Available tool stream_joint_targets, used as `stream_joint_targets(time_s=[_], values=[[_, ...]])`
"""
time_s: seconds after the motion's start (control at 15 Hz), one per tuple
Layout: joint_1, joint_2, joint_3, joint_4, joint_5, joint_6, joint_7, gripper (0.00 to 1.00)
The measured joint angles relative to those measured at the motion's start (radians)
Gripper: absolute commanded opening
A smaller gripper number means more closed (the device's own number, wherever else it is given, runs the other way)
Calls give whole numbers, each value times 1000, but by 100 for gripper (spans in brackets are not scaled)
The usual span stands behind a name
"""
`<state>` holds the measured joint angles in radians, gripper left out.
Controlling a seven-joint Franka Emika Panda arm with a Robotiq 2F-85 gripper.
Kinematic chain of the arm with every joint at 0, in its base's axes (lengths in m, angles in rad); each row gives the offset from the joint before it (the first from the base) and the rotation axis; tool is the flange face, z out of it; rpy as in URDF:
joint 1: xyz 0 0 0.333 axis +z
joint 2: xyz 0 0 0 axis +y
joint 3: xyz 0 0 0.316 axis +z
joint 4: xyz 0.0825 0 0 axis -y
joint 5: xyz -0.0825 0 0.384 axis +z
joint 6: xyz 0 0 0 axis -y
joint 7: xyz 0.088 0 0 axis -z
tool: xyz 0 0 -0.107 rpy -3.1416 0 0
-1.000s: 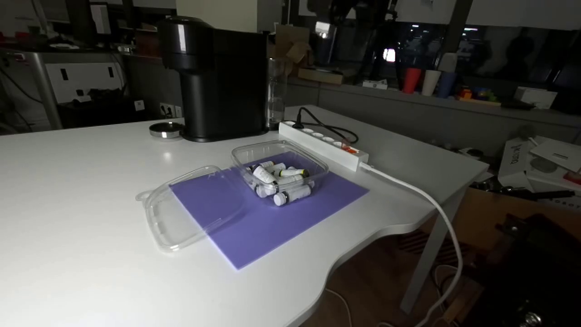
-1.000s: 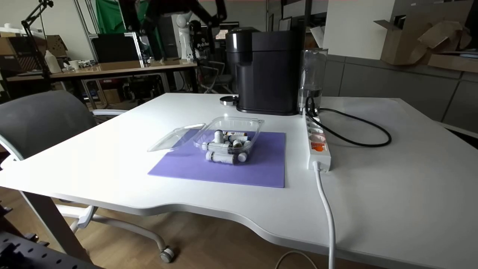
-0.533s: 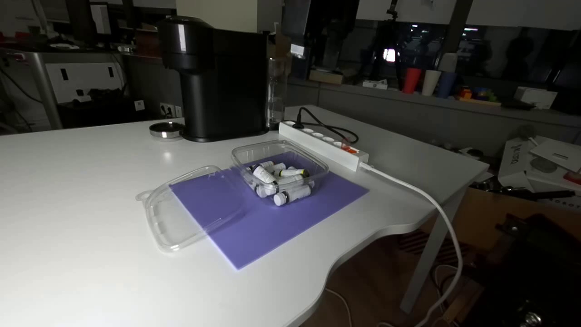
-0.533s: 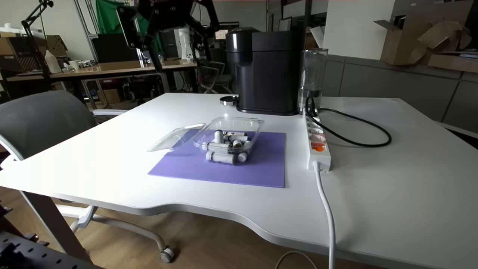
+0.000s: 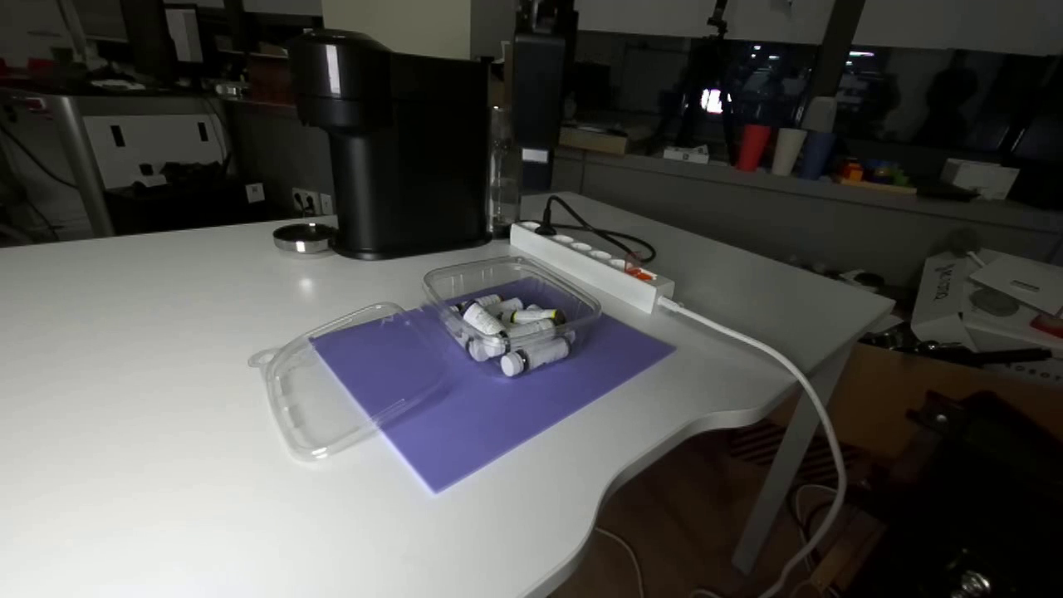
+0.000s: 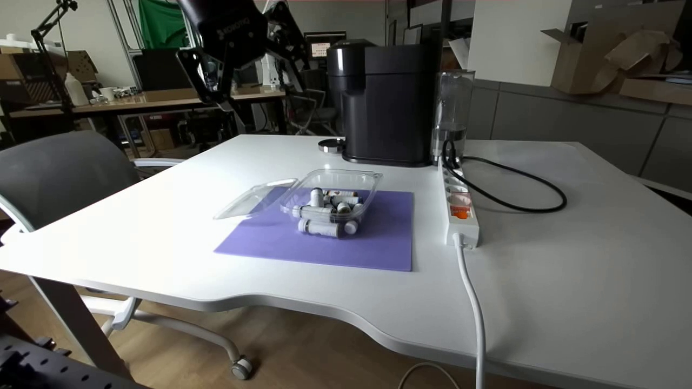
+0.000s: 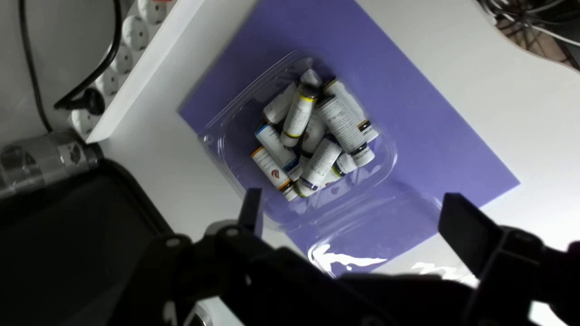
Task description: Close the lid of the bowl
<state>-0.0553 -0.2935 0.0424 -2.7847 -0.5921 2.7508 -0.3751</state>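
Spread wide and released, the black mechanical fingers (image 7: 469,233) hang above the white surface (image 5: 208,507), where the clear rounded-rectangular plastic lid (image 5: 357,378) lies partly over the flat purple mat (image 5: 498,423), beside the shallow clear plastic bowl (image 5: 585,321) containing small white-labelled bottles (image 7: 342,124).

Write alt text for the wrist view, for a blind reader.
Uncovered clear bowl of small bottles, mostly over a purple mat. Its see-through lid is beside it, partly hidden by the open claw; a white power strip crosses the upper left.
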Motion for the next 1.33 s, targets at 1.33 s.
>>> stream_joint_targets(time_s=[1.33], values=[[-196, 199, 218, 3, -536, 281, 276, 100]])
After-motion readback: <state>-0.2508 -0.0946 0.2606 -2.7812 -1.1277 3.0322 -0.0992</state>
